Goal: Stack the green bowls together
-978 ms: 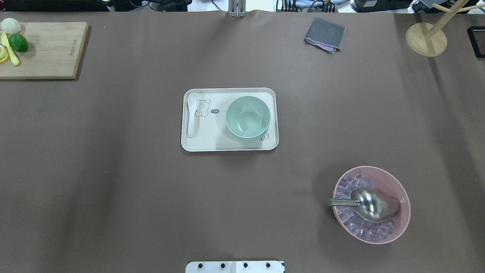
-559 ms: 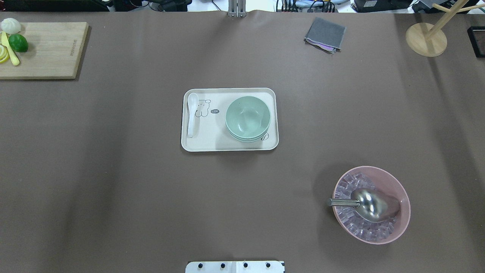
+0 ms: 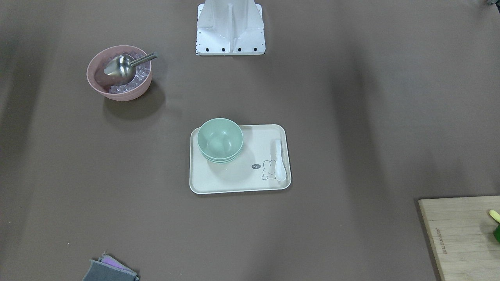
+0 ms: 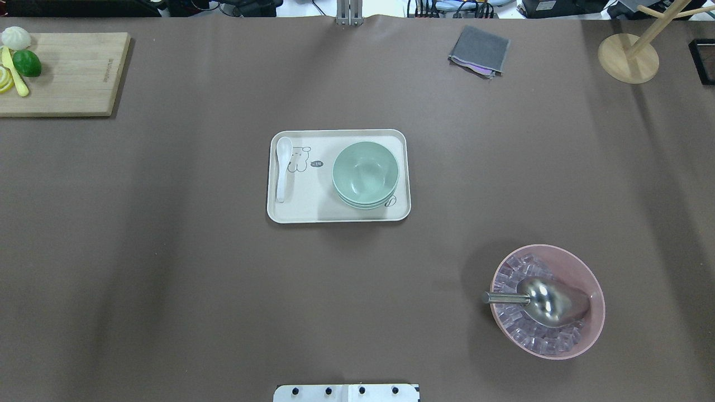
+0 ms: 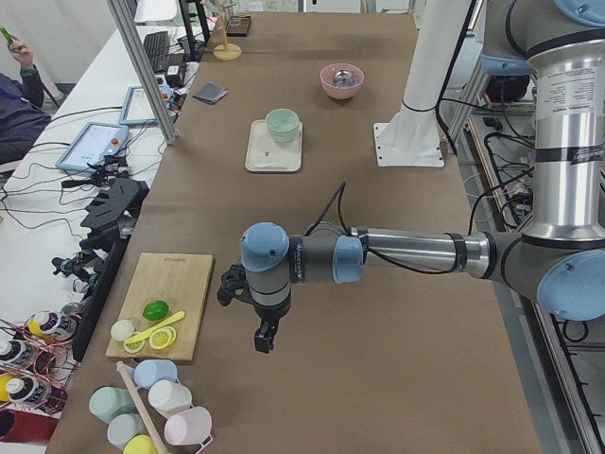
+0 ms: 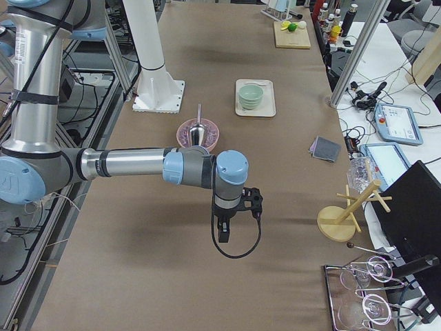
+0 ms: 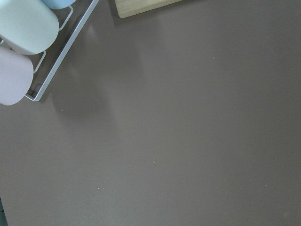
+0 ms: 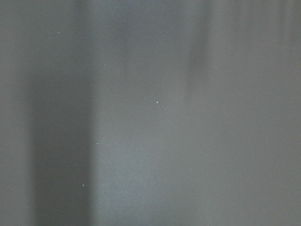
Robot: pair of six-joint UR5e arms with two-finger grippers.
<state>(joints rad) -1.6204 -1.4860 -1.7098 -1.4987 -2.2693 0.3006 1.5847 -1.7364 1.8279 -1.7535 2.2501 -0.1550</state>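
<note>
Three green bowls [image 3: 220,140] sit nested in one stack in the front-facing view. Their stepped rims show one under another on the cream tray [image 3: 234,183], at the end away from the white spoon [image 3: 279,158]. By my reading the stacking is done and nothing is left but to keep clear.

From overhead, the bowls look matte, smooth and round. The tray is a flat rounded rectangle with a low lip and a printed rabbit. Well apart stands the pink bowl [image 4: 592,279], glossy, with clear ice cubes and a polished metal scoop [image 4: 544,301].

In the left side view, the left gripper [image 5: 265,339] hangs over bare brown covering far from the tray, with nothing seen in it. Its opening I cannot tell.

In the right side view, the right gripper [image 6: 224,234] hangs likewise, its opening unclear.

Neither wrist view shows a bowl, mostly dull table covering.
</note>
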